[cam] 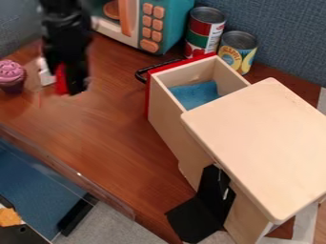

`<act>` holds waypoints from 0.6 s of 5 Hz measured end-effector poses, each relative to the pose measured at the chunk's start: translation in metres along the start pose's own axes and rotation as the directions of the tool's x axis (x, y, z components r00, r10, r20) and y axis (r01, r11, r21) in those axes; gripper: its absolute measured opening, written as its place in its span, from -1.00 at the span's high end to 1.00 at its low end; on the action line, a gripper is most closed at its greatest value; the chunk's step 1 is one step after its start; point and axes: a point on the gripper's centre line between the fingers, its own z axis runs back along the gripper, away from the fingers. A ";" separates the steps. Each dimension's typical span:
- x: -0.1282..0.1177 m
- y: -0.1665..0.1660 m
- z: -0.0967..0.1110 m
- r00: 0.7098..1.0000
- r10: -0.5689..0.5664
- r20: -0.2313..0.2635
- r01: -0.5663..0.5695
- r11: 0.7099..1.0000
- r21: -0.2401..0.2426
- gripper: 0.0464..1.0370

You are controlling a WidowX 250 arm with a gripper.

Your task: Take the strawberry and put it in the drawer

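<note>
Strawberry — at lower end of gripper

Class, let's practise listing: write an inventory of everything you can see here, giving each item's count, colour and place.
Strawberry, apparently: one, red, upper left, at the gripper
Cabinet: one, pale wood, right
Drawer: one, pale wood with red front, pulled open, blue inside
Cans: two, multicoloured labels, behind the drawer
Toy microwave: one, teal and white, orange buttons, top
Cupcake: one, purple, left edge
Small item, unclear: one, white, beside the strawberry
Black piece: one, against the cabinet's near side
Table: one, reddish brown, underneath
Robot arm and gripper: one each, black, upper left
</note>
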 end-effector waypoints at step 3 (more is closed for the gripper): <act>0.054 -0.075 0.047 0.999 -0.007 -0.033 0.008 0.999 0.034 -0.47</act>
